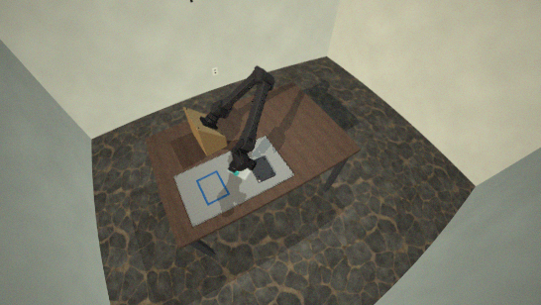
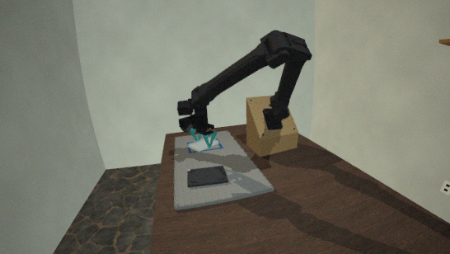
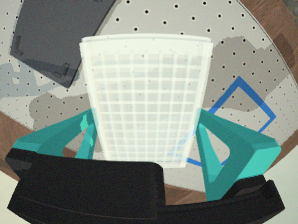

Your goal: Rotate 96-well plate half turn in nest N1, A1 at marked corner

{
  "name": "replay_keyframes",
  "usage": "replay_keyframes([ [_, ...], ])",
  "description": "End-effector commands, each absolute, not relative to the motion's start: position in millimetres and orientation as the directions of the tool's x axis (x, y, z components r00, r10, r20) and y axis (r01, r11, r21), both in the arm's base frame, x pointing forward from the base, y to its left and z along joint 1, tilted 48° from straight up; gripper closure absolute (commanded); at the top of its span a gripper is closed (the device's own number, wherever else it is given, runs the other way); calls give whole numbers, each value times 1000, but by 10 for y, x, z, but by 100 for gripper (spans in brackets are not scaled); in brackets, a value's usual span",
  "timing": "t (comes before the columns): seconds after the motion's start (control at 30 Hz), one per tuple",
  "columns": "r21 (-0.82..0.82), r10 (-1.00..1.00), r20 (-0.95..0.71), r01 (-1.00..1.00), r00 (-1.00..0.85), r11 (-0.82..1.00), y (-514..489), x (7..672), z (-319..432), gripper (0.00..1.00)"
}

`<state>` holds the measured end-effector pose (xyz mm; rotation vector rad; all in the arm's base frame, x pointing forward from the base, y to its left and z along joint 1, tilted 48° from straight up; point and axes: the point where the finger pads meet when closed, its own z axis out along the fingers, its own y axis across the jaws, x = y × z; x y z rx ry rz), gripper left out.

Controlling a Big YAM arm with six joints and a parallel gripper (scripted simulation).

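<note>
My gripper (image 3: 146, 113) with teal fingers is shut on the white 96-well plate (image 3: 145, 99) and holds it in the air above the grey deck. In the top view the gripper (image 1: 240, 172) hangs between the dark plate nest N1 (image 1: 263, 169) and the blue taped outline B1 (image 1: 212, 187). In the exterior view the plate (image 2: 202, 144) hangs over the far part of the deck, beyond the nest (image 2: 207, 176). I cannot tell where the plate's cut corner is.
A grey perforated deck mat (image 1: 233, 180) lies on a brown wooden table (image 1: 297, 129). A tan wedge-shaped block (image 2: 272, 125) carries the arm's base behind the deck. The blue outline also shows at the right in the wrist view (image 3: 242, 106).
</note>
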<state>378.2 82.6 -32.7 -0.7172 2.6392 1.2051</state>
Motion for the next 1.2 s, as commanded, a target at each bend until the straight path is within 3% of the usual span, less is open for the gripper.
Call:
replay_keyframes([
  [0.0,653,-350,-357,-499,-866,569,647,3827,-414,100],
  [1.17,633,-355,-376,-517,-856,576,-68,3809,-1178,100],
])
